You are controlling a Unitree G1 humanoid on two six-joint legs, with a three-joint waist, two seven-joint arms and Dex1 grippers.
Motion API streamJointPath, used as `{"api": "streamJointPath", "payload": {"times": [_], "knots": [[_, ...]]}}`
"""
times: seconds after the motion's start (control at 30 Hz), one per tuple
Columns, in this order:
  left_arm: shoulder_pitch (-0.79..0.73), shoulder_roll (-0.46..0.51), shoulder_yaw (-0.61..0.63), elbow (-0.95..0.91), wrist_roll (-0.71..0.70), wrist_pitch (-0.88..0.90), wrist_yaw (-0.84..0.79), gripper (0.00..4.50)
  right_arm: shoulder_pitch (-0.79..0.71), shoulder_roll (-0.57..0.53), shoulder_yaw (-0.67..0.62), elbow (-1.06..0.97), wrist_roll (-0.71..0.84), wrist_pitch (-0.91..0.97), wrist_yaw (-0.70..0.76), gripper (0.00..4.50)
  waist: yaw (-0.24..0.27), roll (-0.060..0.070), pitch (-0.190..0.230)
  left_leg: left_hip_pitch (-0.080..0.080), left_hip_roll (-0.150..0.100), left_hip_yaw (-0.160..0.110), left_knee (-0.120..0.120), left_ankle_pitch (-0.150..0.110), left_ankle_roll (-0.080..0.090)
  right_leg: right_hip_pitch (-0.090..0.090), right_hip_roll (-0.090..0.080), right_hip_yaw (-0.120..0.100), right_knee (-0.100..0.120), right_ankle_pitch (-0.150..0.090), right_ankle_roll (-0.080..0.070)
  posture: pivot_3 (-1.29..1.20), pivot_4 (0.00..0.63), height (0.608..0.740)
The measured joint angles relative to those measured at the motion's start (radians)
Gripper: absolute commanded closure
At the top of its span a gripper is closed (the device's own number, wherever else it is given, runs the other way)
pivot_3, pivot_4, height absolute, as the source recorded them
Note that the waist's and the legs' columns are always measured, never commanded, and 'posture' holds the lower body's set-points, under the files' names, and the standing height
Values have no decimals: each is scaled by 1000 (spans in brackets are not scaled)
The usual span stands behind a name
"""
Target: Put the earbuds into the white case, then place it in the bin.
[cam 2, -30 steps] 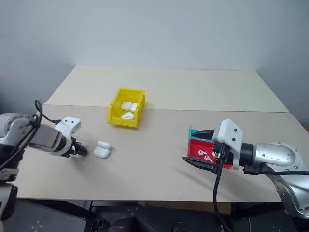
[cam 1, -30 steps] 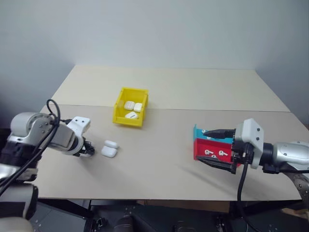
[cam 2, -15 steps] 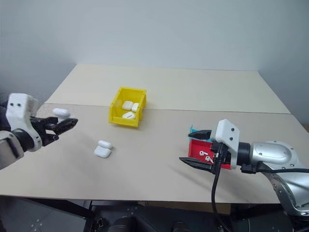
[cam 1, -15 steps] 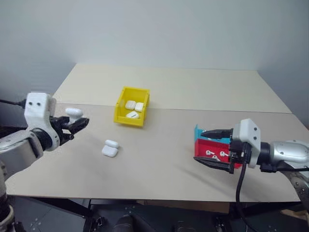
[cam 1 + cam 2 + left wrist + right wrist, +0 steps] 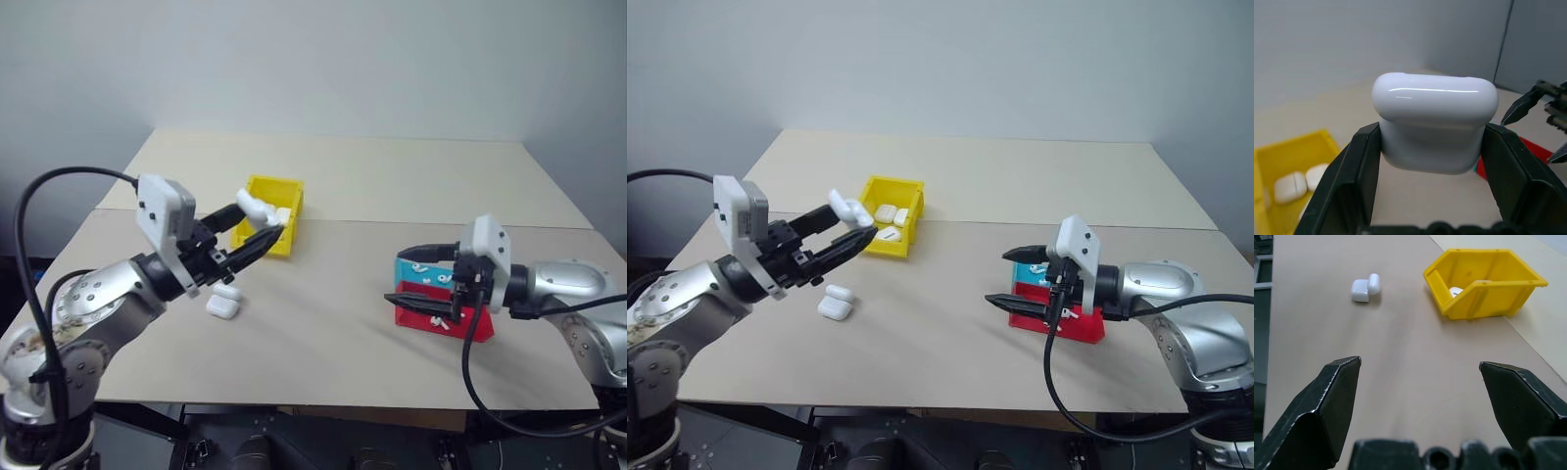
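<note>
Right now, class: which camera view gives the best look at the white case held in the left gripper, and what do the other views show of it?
The left wrist view: the white case looms large, lid open, clamped between the left gripper's fingers. Both eye views show it small, held above the table near the yellow bin. The right wrist view shows another case, loose on the table.

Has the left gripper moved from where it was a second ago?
Yes. The left gripper, shut on a white case, has lifted off the table and swung toward the yellow bin, away from the one case left lying there.
</note>
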Motion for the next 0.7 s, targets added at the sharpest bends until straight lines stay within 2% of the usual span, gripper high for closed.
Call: {"api": "streamJointPath", "payload": {"times": [0.1, 0.2, 0.33, 0.57, 0.7], "knots": [[-54, -60, -127, 97, 117, -147, -145, 1715, -24, -4, 10, 32, -37, -22, 23, 0, 3, 0, 0, 0, 0, 0, 1, 0, 0, 1, 0, -1, 0, 0, 0, 0, 150, 740], [-79, -125, -185, 181, 145, -223, -249, 1715, -53, -22, 25, 60, -74, -38, 43, 0, 1, 0, 0, -1, 0, 0, 1, 0, 1, 0, 0, 0, 0, 0, 0, 0, 150, 740], [-129, -164, -195, 291, 153, -290, -372, 1715, -57, -54, 27, 65, -89, -34, 67, 0, -5, 0, 0, -1, 0, 0, 0, 0, 1, -1, 0, 0, 0, 0, 0, 0, 150, 740], [-137, -156, -201, 320, 135, -298, -543, 1715, -65, -158, 30, 33, -87, 41, 109, 0, -6, 0, 0, -1, 0, 0, 1, 0, 1, 0, 0, 0, 0, 0, 1, 0, 150, 740], [-137, -190, -229, 320, 135, -298, -567, 1715, -119, -226, 75, 54, -141, 77, 131, 0, -6, 0, 0, -1, 1, 0, 1, 0, 1, 0, 0, 0, 0, 0, 1, 0, 150, 740]]}}
